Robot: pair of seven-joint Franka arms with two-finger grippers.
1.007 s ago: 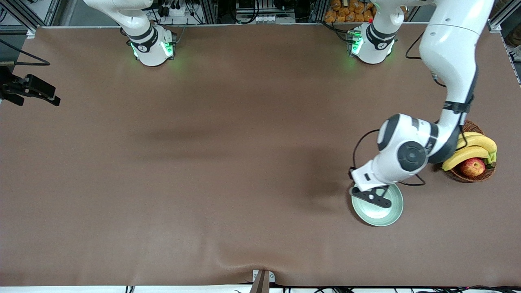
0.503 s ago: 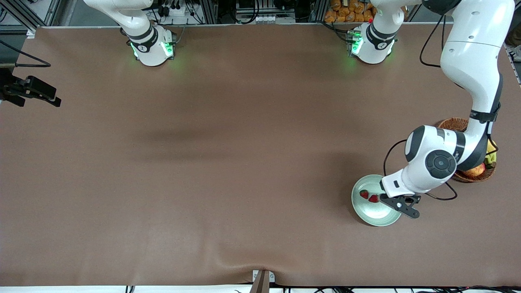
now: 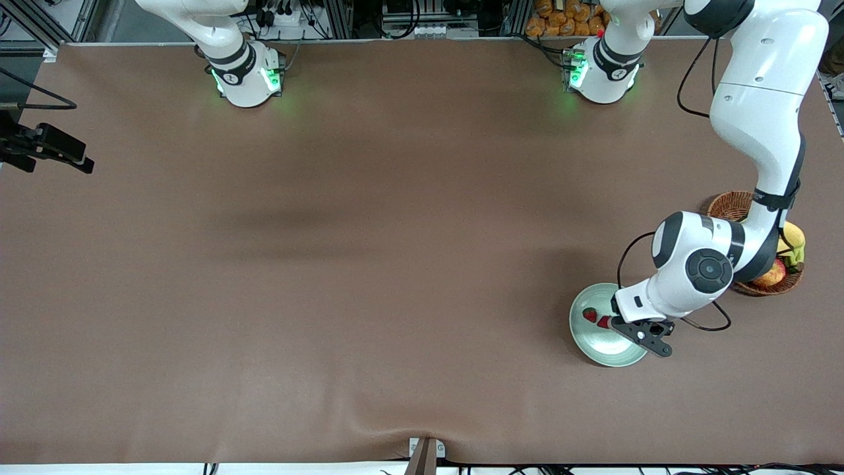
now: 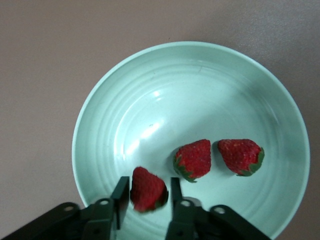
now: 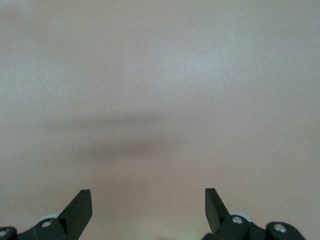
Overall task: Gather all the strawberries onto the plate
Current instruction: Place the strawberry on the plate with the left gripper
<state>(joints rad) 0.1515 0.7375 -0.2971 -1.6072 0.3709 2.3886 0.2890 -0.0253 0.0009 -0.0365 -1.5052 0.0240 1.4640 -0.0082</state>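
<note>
strawberry [image 4: 148,190] between left tool [image 4: 146,197] fingers, over plate [image 4: 100,130].

you have open table [image 3: 369,264] across the middle, but at the left arm's end the plate [image 3: 597,343], the fruit basket [image 3: 768,285] beside it and the left arm's elbow [image 3: 705,270] crowd your path.

The pale green plate [image 4: 100,125], round and glossy with ringed walls, sits near the left arm's end of the table. Two red strawberries [image 4: 193,160] [image 4: 241,156] lie side by side in it; a third strawberry [image 4: 147,190] is between gripper fingers above it.
</note>
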